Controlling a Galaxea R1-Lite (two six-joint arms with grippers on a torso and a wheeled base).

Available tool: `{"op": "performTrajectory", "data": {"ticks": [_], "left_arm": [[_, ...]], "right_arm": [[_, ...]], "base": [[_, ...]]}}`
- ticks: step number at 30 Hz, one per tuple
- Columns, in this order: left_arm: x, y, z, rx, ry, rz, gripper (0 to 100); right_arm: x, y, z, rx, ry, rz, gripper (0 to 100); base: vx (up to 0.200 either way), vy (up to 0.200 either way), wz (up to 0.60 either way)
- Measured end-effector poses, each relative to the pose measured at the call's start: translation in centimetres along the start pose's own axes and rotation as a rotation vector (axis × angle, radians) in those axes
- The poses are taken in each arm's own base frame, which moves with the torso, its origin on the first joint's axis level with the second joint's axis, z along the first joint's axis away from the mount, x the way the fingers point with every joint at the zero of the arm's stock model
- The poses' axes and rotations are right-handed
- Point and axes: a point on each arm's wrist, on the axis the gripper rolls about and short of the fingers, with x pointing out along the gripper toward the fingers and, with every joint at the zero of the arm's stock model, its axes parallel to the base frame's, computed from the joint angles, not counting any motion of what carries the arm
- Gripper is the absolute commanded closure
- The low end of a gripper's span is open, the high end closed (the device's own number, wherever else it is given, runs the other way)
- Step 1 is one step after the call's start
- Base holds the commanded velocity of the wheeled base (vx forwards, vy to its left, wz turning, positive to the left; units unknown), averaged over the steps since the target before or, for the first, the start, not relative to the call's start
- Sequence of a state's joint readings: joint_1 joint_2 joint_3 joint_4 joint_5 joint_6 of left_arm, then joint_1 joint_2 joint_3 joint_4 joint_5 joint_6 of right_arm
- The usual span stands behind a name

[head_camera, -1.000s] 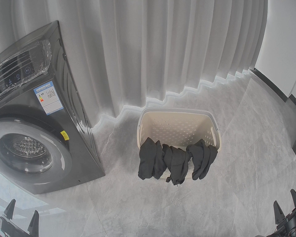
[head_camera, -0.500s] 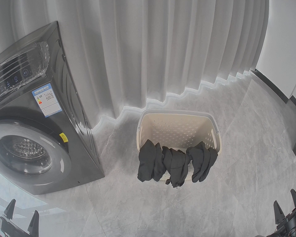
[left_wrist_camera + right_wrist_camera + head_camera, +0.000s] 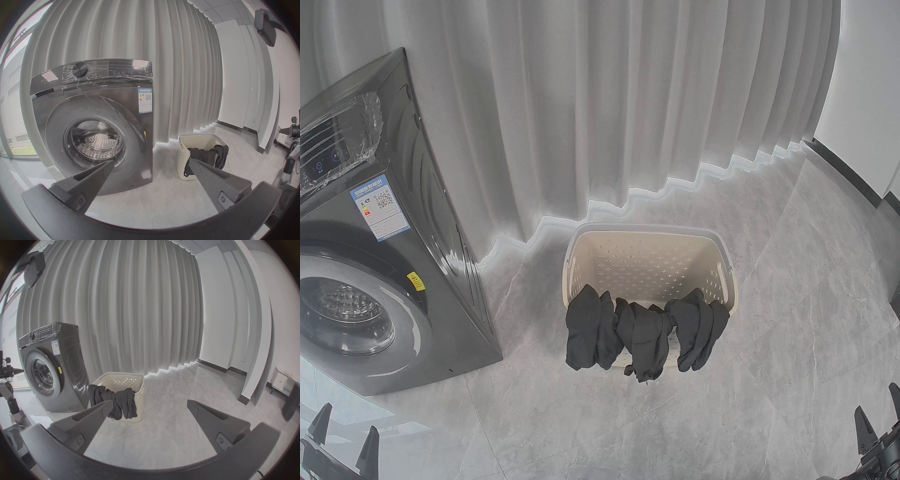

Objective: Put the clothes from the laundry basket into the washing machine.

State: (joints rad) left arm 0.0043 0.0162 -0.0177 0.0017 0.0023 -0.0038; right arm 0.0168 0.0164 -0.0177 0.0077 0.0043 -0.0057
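We see both pincers spread wide and empty: the left gripper [image 3: 345,437] sits in the lower left corner of the head view and the right gripper [image 3: 878,420] in the lower right, as before. Since the earlier frames the whole view has slid a little leftward, so the camera moved, not the things. At centre, the cream laundry basket [image 3: 650,232] has dark clothes [image 3: 640,334] draped over its near rim. The washing machine [image 3: 381,300] stands at the left edge.
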Motion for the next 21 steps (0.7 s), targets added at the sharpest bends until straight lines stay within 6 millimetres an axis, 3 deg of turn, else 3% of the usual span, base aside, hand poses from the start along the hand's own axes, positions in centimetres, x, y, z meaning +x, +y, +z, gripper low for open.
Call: {"op": "performTrajectory", "data": {"ticks": [5,16,21], "left_arm": [[0.00,0.00,0.00,-0.002,0.000,0.000,0],[0.00,0.00,0.00,-0.003,0.000,0.000,0],[0.00,0.00,0.00,-0.002,0.000,0.000,0]], "right_arm": [[0.00,0.00,0.00,0.000,0.000,0.000,0],[0.00,0.00,0.00,0.000,0.000,0.001,0],[0.00,0.00,0.00,0.000,0.000,0.000,0]], "base": [[0.000,0.000,0.00],[0.200,0.000,0.00],[0.000,0.000,0.00]]}}
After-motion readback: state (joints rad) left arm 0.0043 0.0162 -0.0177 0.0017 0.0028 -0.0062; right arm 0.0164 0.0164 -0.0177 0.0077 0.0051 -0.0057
